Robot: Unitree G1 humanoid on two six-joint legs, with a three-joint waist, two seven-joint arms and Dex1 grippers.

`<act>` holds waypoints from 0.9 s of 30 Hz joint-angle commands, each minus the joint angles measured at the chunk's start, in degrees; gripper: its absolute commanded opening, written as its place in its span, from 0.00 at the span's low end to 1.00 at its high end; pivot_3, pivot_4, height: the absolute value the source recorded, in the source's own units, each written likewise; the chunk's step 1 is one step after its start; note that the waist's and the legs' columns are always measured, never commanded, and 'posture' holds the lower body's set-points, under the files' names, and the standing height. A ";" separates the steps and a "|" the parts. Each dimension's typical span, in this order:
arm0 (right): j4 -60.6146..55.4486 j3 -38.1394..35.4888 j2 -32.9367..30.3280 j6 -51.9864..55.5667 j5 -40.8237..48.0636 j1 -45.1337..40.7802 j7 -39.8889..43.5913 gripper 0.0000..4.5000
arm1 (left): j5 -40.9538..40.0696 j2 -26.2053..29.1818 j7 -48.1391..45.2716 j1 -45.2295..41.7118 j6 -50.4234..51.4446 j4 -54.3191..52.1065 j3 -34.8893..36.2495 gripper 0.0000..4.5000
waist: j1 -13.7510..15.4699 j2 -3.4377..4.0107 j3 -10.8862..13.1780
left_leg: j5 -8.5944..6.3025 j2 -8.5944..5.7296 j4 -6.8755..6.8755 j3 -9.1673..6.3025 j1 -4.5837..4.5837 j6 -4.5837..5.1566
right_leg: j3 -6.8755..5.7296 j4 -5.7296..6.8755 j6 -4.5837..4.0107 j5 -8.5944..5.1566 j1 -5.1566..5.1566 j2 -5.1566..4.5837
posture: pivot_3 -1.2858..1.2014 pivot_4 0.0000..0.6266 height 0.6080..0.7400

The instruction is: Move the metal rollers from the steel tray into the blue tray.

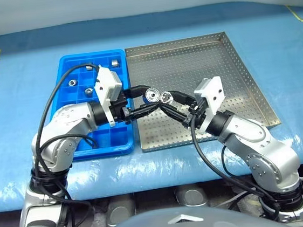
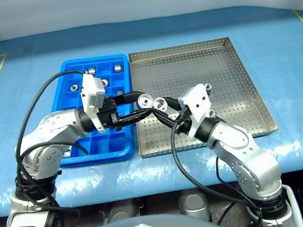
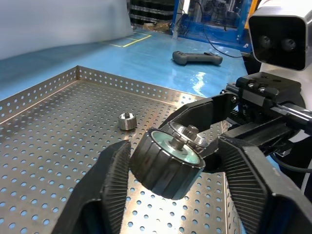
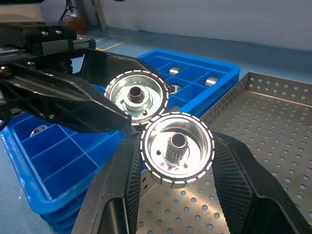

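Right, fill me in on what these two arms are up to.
The robot is shifting metal rollers from the steel tray to the blue tray. The left end effector grips the first roller and the right end effector grips the second roller. The two touch in the air over the steel tray, close to its edge beside the blue tray. A few stored rollers already sit in blue compartments. Two loose rollers still lie on the steel tray.
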 commanded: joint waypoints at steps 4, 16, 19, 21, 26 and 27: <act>-2.34 -0.78 0.33 -1.66 1.00 -0.88 -0.55 0.44 | 2.23 0.94 0.04 -0.88 -1.25 -0.10 -1.62 0.41 | 0.02 0.00 0.00 | 0.00 0.00 0.00 0.01 -0.01 0.00 | 0.00 -0.02 0.00 0.00 0.00 0.00 | 0.45 0.24 1.00; -2.76 11.47 -18.56 -5.14 -22.67 -5.01 -0.74 0.44 | -1.98 -5.64 11.26 -1.90 16.44 3.67 -0.22 0.41 | -0.01 -0.03 0.03 | 0.00 -0.05 0.09 0.04 -0.05 0.00 | 0.02 -0.04 0.18 -0.04 0.00 -0.03 | 0.45 0.24 1.00; -2.85 14.76 -23.23 -5.91 -30.35 -7.31 -1.41 0.44 | -5.44 -11.01 16.27 -1.10 22.95 3.94 1.69 0.41 | -0.01 -0.04 0.03 | 0.00 -0.02 0.06 -0.01 -0.05 0.00 | 0.00 -0.03 0.16 -0.06 -0.01 0.00 | 0.45 0.24 1.00; -2.94 16.54 -25.22 -5.39 -33.59 -8.53 -0.46 0.44 | -7.31 -14.32 19.24 -0.89 26.01 3.83 2.97 0.41 | -0.08 -0.03 0.03 | 0.00 -0.02 0.07 -0.01 -0.07 0.00 | 0.00 -0.04 0.16 -0.05 -0.02 0.00 | 0.45 0.24 1.00; -2.39 17.33 -25.05 -6.16 -39.49 -10.03 -0.91 0.44 | -12.87 -21.92 24.23 -1.09 32.43 4.06 7.95 0.41 | 0.17 -0.05 0.04 | 0.00 -0.03 0.13 0.00 -0.07 0.00 | 0.01 -0.02 0.15 -0.04 0.02 0.00 | 0.45 0.24 1.00; -2.11 17.09 -24.68 -6.37 -40.67 -10.25 -1.30 0.44 | -13.88 -23.12 24.89 -1.21 33.50 4.10 8.90 0.41 | 0.17 -0.05 0.04 | 0.00 -0.03 0.15 0.00 -0.07 0.00 | 0.01 -0.02 0.15 -0.03 0.02 0.00 | 0.45 0.24 1.00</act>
